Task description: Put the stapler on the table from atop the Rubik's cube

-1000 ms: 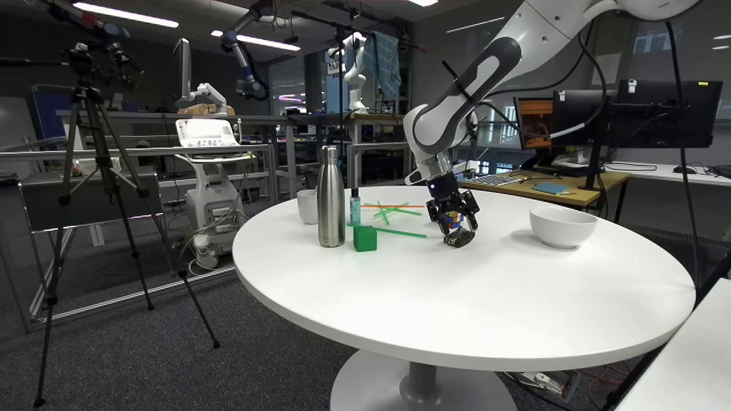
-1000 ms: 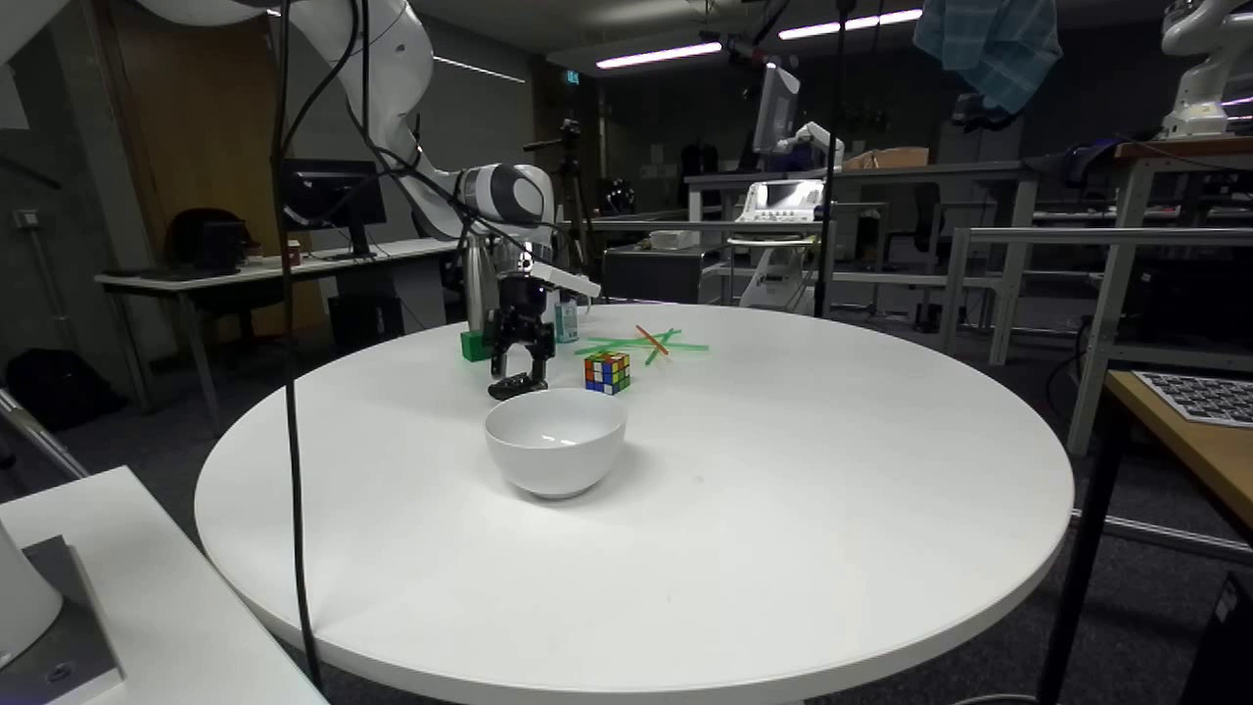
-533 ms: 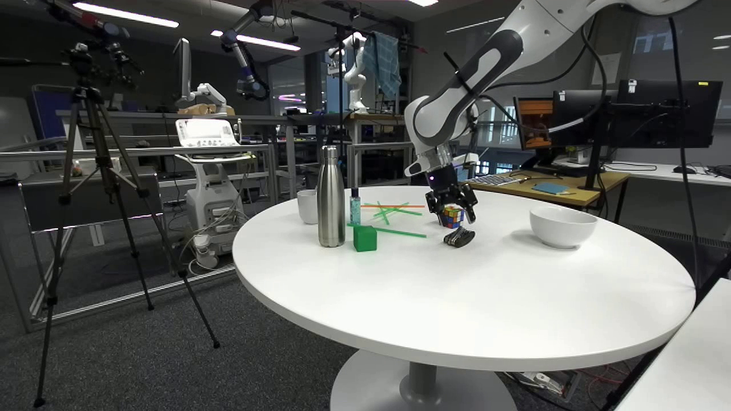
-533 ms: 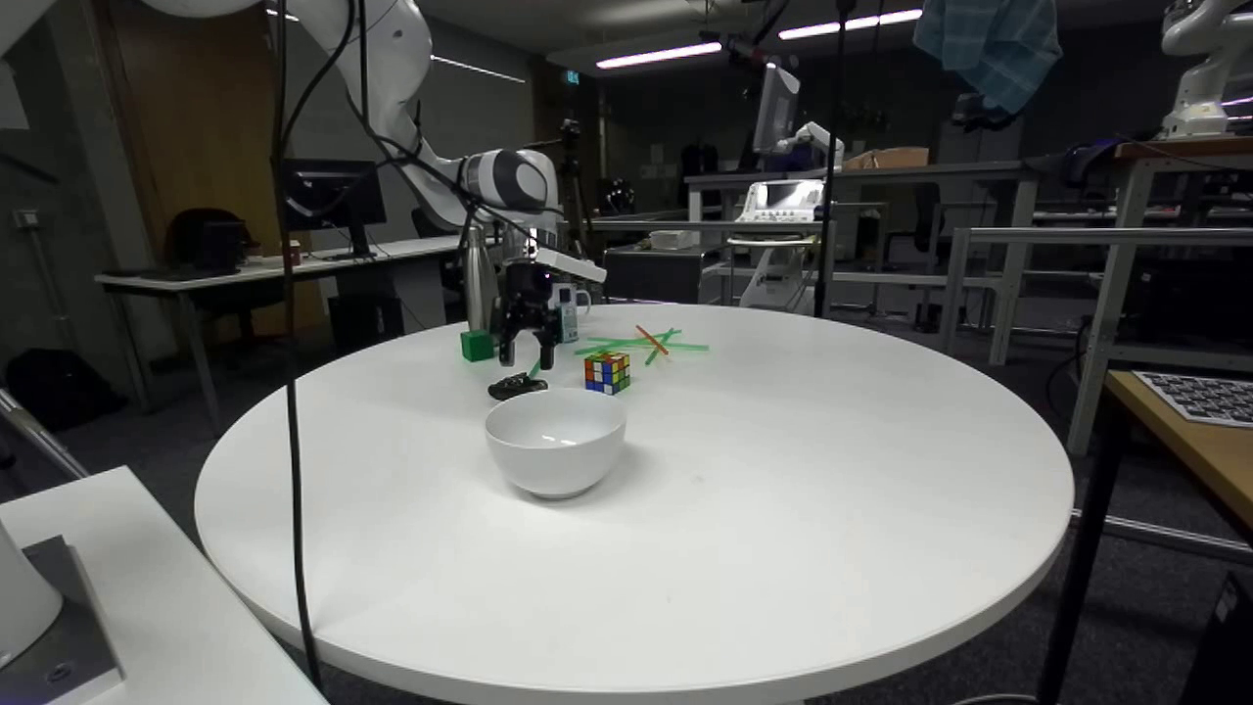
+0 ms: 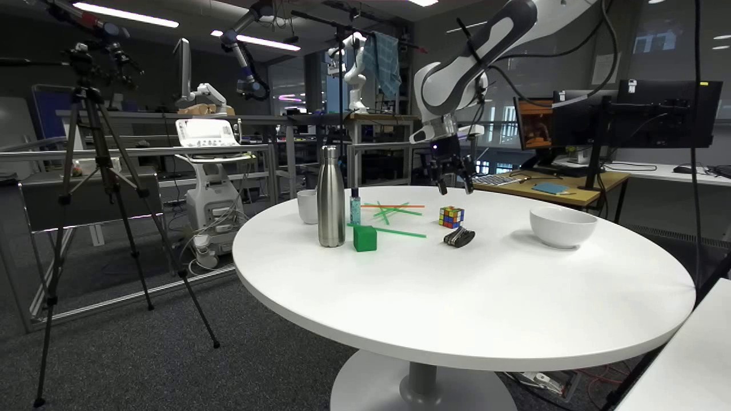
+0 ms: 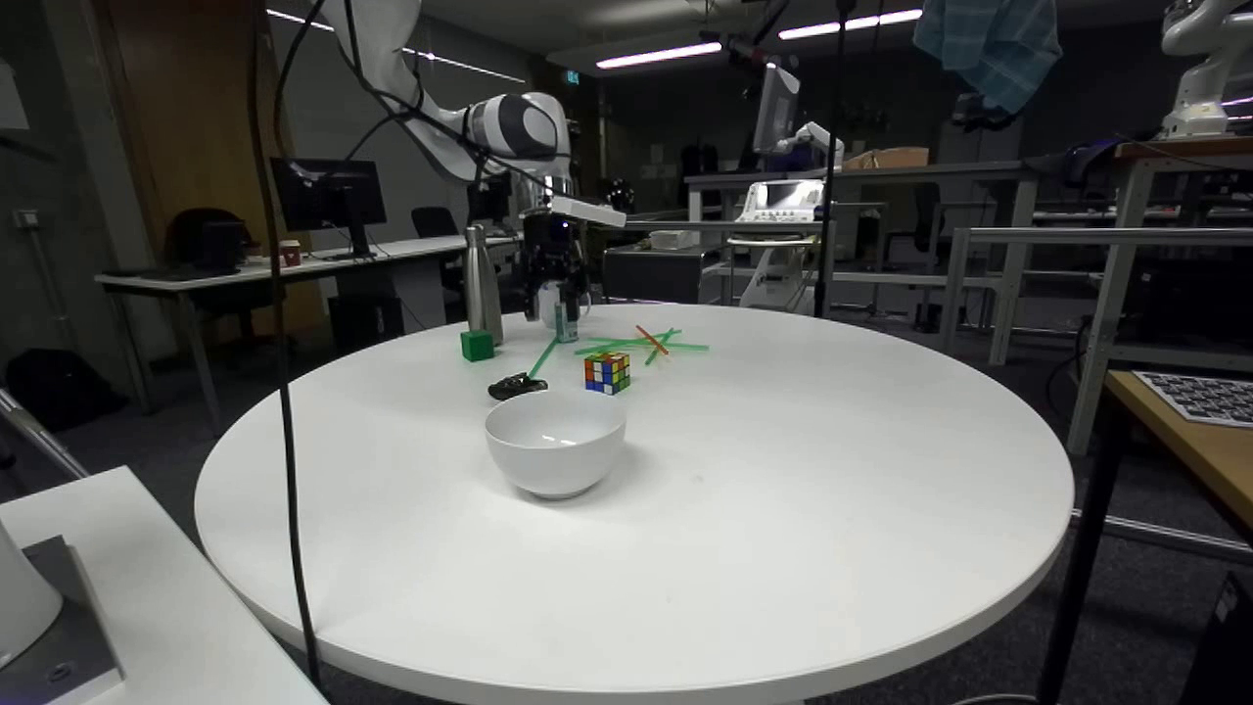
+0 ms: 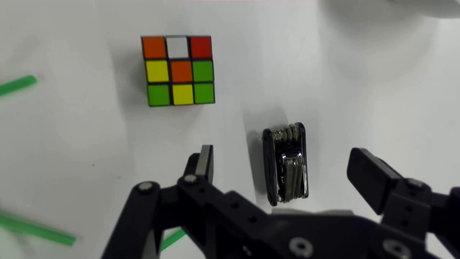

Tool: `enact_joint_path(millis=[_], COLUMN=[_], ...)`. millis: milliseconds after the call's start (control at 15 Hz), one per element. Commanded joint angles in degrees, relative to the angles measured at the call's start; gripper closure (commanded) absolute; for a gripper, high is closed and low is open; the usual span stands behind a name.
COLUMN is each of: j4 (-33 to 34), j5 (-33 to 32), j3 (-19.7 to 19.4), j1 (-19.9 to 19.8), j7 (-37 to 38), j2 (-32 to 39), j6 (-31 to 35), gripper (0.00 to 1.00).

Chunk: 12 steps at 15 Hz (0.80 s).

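- A round white table [image 5: 468,297] holds a handful of household objects.
- The stapler [image 7: 291,169], black and low, looks more like a folding pocket tool. It rests on the table, not on the cube [image 7: 180,72], and in the wrist view stretches roughly from twelve o'clock to six.
- The cube is near the stapler but apart from it, between ten and eleven o'clock as the wrist view shows it; its coloured top face is fully visible.
- The gripper [image 5: 456,189] hangs in the air, jaws spread wide, pinching nothing. The wrist view puts them at nine and three o'clock about the stapler; both exterior views show them raised clear of it.
- In an exterior view, from the stapler: a white bowl [image 5: 562,229] at three o'clock, a green block [image 5: 365,238] and a green stick [image 5: 394,231] at nine, a tall steel bottle [image 5: 331,200] between nine and ten.
- The placing seems finished; a clean retreat appears to be all that remains.
- One danger: if the gripper dipped down, a spread jaw could land on the stick or nudge the cube, because both lie so close.
- Another: closing off-centre could slide or turn the stapler, since nothing visible braces it.
- A low sweep towards nine o'clock might topple the bottle, it being tall and narrow.
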Motion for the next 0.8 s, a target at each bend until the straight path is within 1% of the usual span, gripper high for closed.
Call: enact_joint_path(millis=[0, 533, 600, 667, 733], j4=[-2.01, -3.04, -3.20, -0.32, -0.37], j5=[-0.68, -1.04, -1.06, -0.24, -0.23], j3=[-0.82, -1.99, -2.10, -1.49, -1.49], j1=[-0.82, -1.01, -0.99, -1.09, -1.09], j7=[1.77, 5.04, 5.70, 3.98, 4.10], j2=[-5.31, -9.45, -9.61, -7.10, -7.14], j6=[2.17, 5.48, 6.05, 3.88, 3.95], gripper=[0.00, 0.00, 0.00, 0.00, 0.00])
